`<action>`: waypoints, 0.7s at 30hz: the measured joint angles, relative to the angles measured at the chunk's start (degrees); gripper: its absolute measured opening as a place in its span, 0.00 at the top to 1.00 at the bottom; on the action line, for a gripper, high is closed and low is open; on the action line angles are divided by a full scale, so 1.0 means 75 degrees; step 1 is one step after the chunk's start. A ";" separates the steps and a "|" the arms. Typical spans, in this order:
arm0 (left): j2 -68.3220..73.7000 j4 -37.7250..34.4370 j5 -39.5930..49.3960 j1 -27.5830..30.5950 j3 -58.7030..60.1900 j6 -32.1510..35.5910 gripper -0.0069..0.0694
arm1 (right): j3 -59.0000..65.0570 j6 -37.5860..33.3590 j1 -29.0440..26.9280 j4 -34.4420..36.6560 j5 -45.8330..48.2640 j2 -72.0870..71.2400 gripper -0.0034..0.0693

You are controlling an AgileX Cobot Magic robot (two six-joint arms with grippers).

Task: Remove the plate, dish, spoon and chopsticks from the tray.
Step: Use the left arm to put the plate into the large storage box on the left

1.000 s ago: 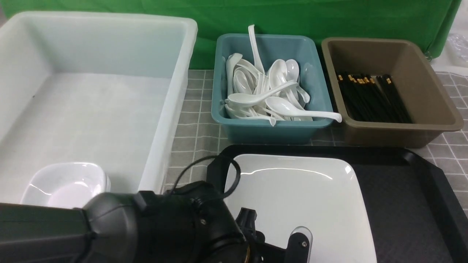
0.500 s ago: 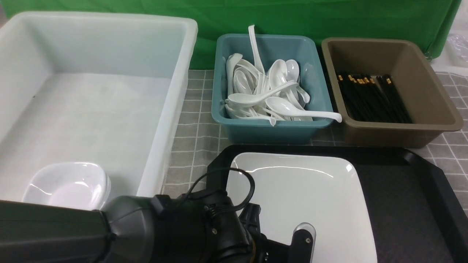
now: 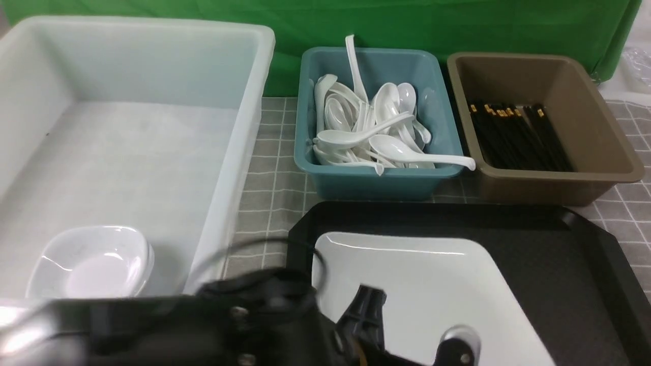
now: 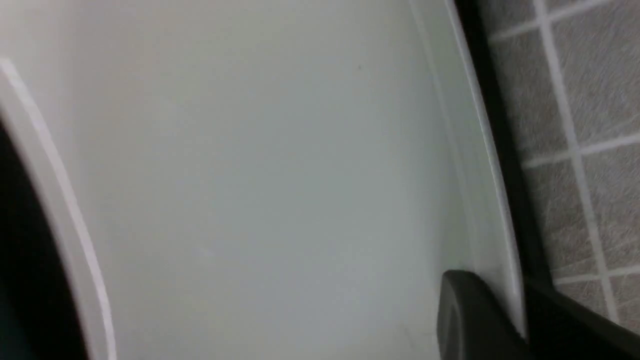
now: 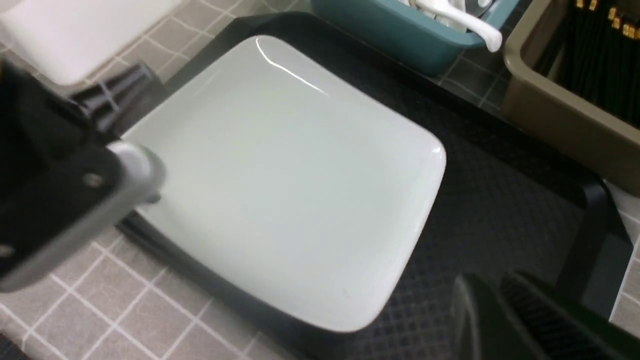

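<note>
Now left end effector (image 5: 142, 186) pinches the plate (image 5: 300, 175)

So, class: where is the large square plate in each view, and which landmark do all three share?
Front: plate low centre, on the tray.
Left wrist: fills most of the picture.
Right wrist: centre of the picture.
Shared landmark: the grey checked cloth.

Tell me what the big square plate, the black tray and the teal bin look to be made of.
The plate: glossy white, ceramic or melamine, cannot tell which; sharp light streaks show the glaze-like shine. The tray: likely plastic, black, matte, with a fine textured floor. The teal bin: likely moulded plastic, smooth with a dull sheen and rounded rim.
</note>
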 joint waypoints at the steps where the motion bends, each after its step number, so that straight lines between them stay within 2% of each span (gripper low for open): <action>1: -0.0105 -0.0020 0.0026 -0.0003 -0.0063 -0.0008 0.86 | 0.0000 0.0000 0.0000 -0.0007 -0.0086 0.0000 0.83; 7: -0.1392 -0.0326 0.0384 -0.0028 -0.0586 -0.0125 0.87 | -0.0043 0.0111 0.0000 -0.0382 -0.0508 0.0000 0.92; 14: -0.2308 -0.0283 0.0409 -0.0027 -0.1112 -0.0168 0.87 | -0.0731 0.0665 0.0000 -0.1184 -0.0532 0.0000 0.92; 16: -0.2660 -0.0072 0.0704 0.0035 -0.1464 -0.0587 0.87 | -0.1082 0.0773 0.0000 -0.1231 -0.0584 0.0016 0.92; 18: -0.2833 0.0286 0.0980 0.0243 -0.1698 -0.1042 0.87 | -0.1244 0.0821 0.0000 -0.1231 -0.0614 0.0059 0.92; 20: -0.2961 0.0867 0.1335 0.0774 -0.1903 -0.1598 0.87 | -0.1369 0.0838 0.0000 -0.1241 -0.0728 0.0164 0.92; 21: -0.2969 0.1234 0.1564 0.1335 -0.1947 -0.1827 0.87 | -0.1393 0.0838 0.0000 -0.1241 -0.0842 0.0252 0.92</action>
